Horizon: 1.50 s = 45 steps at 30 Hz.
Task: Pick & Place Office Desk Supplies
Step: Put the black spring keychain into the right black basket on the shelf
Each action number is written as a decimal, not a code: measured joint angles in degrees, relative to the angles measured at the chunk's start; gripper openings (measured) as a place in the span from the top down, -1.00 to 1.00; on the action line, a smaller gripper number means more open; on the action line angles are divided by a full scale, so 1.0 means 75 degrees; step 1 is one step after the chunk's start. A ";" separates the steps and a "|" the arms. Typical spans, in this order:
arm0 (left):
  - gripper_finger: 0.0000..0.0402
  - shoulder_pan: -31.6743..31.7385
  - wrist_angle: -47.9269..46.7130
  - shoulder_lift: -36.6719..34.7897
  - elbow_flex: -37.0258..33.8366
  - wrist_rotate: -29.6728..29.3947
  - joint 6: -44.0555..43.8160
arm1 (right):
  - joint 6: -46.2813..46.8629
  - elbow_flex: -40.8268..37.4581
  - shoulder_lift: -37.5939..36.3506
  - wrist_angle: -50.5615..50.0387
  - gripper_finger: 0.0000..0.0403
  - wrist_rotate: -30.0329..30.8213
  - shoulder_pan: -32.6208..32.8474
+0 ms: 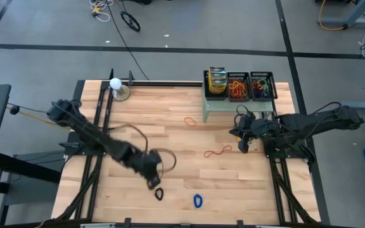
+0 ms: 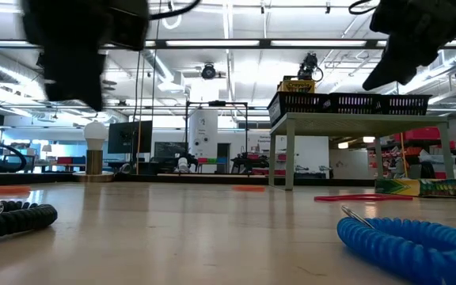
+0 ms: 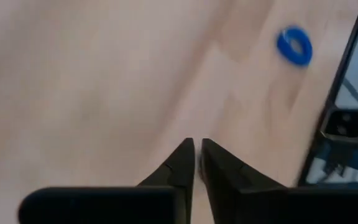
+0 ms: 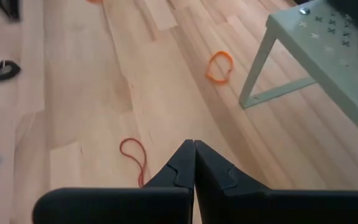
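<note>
My left gripper (image 1: 154, 182) (image 3: 197, 149) hangs over the near middle of the table, its fingertips a narrow slit apart with nothing between them. A black coiled loop (image 1: 159, 194) lies just nearer the front edge, and a blue coiled loop (image 1: 198, 201) (image 3: 294, 45) lies to its right. My right gripper (image 1: 241, 145) (image 4: 194, 146) is shut and empty, above the table near the shelf's front. A red rubber band (image 1: 218, 151) (image 4: 135, 158) lies flat beside it. An orange band (image 1: 191, 121) (image 4: 219, 67) lies farther back.
A pale green shelf (image 1: 233, 107) at the far right carries black mesh trays (image 1: 262, 85) with bands and a crayon box (image 1: 218, 82). Another crayon box (image 2: 418, 188) lies on the table by the shelf. A white ball on a stand (image 1: 116, 85) is far left.
</note>
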 joint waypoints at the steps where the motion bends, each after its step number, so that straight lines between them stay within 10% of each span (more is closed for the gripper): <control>1: 0.78 -0.0253 -0.0006 0.0177 0.0080 -0.0005 -0.0434 | 0.0056 -0.0050 0.0000 0.0086 0.97 0.0008 0.0029; 15: 0.39 -0.1229 -0.2107 0.3324 0.2621 -0.0209 -0.2383 | -0.0092 -0.0268 -0.0003 0.0914 0.97 0.0381 0.0277; 45: 0.38 -0.0433 -0.1968 0.3436 0.2669 0.0236 -0.0908 | -0.0014 -0.0268 -0.0003 0.0940 0.97 0.0383 0.0277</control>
